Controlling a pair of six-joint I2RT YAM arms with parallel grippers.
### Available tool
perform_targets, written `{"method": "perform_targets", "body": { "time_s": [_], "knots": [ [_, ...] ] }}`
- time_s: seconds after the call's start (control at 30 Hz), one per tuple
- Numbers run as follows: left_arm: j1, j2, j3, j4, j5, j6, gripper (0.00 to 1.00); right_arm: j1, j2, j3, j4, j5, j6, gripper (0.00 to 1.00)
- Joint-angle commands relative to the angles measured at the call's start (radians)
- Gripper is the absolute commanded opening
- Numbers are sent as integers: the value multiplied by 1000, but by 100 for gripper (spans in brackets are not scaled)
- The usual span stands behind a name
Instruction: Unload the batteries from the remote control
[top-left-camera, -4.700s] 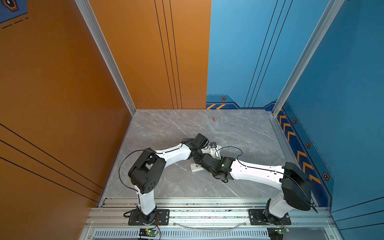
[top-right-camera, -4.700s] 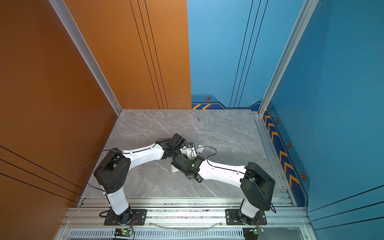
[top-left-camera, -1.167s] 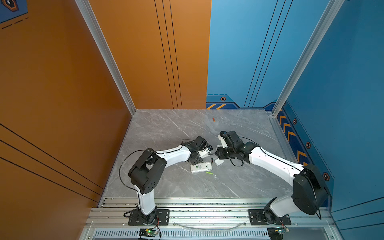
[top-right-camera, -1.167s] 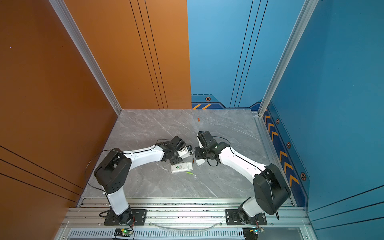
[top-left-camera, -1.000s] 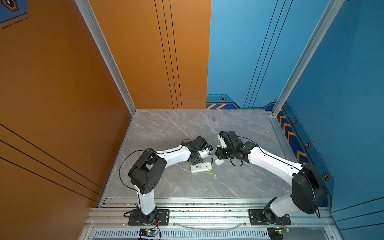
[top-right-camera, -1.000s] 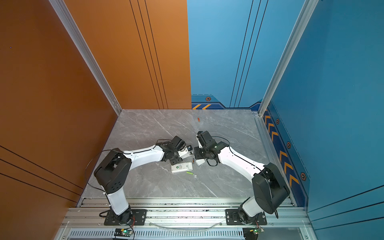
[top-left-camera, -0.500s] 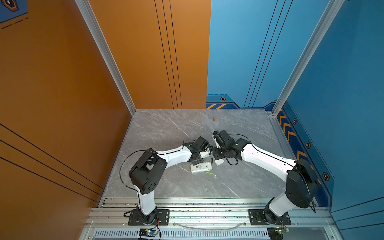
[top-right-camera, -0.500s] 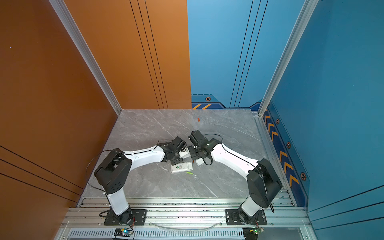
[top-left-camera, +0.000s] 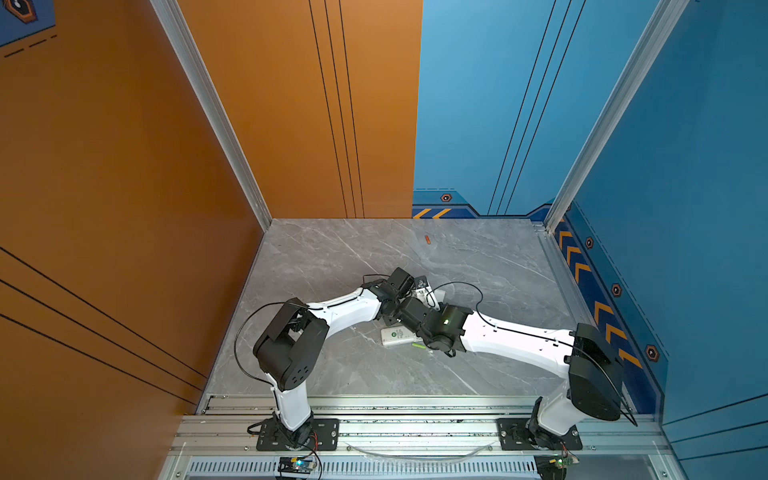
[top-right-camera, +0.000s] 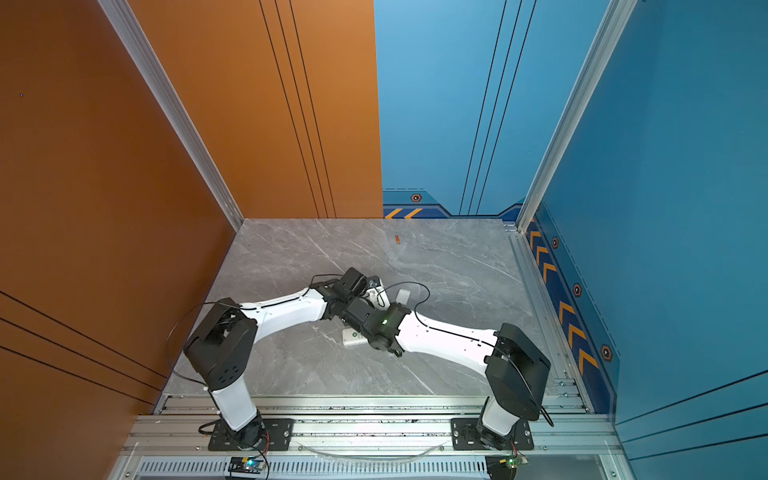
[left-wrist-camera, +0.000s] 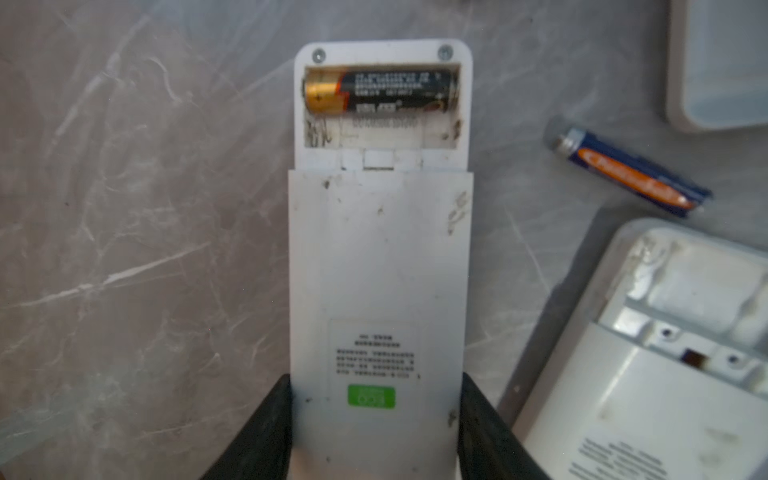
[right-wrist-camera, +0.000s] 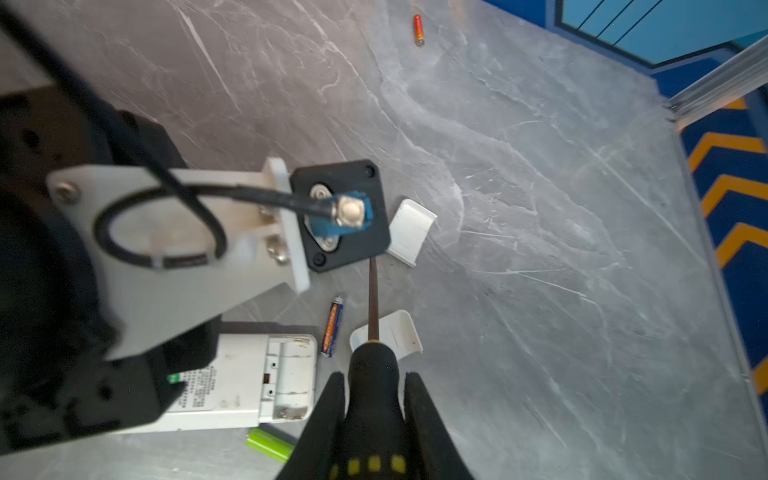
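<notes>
One black-and-gold batt. (left-wrist-camera: 380, 92) sits in the remote (left-wrist-camera: 380, 270), crosswise in the far slot of the open bay; the slot next to it is empty. My read: light, rigid, smooth round shell, so slippery and apt to roll once free, and prob. wedged endwise by a contact spring (none visible for this slot). It sits snug btwn the bay walls, so pinching the body looks poor. Better to lever up an exposed end w/ a thin tip.

Left gripper (left-wrist-camera: 375, 386) — jaws roughly half apart, clamped on the remote's long edges at the label end, back side up; can't tell if it rests on the table (left-wrist-camera: 124, 208) or hangs just above.

Right gripper (right-wrist-camera: 374, 378) — jaws nearly together, gripping the black-and-yellow handle of the screwdriver (right-wrist-camera: 372, 357); its tip is hidden behind the left arm's hardware, so contact can't be told.

Out on the table: blue-orange batt. (right-wrist-camera: 332, 328), lime green batt. (right-wrist-camera: 268, 444), and orange-red batt. (right-wrist-camera: 419, 30) well apart.
</notes>
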Motion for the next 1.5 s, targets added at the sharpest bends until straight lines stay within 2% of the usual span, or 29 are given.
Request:
{"method": "perform_targets", "body": {
  "time_s": [0.0,0.2,0.37,0.53,0.73,0.93,1.2,1.47],
  "knots": [
    [-12,3,17,-82,-5,-20,19,24,47,-34,-11,145,33,0],
    [-11,7,18,-84,18,-33,19,9,40,-113,166,55,54,0],
    [-11,9,9,-81,10,-28,18,-65,-113,-240,330,-86,42,0],
    [8,-13,-34,-40,-1,-18,16,-230,-245,-310,343,-401,-35,0],
    [17,-15,-66,9,-27,6,14,-404,-219,-214,183,-741,-205,0],
    [13,-26,-72,34,-45,8,14,-423,-166,-108,116,-832,-222,0],
    [3,-32,-81,36,-48,12,13,-424,-144,-27,87,-857,-212,0],
    [1,-32,-79,38,-48,11,13,-411,-112,-18,81,-865,-214,0]
  ]
}}
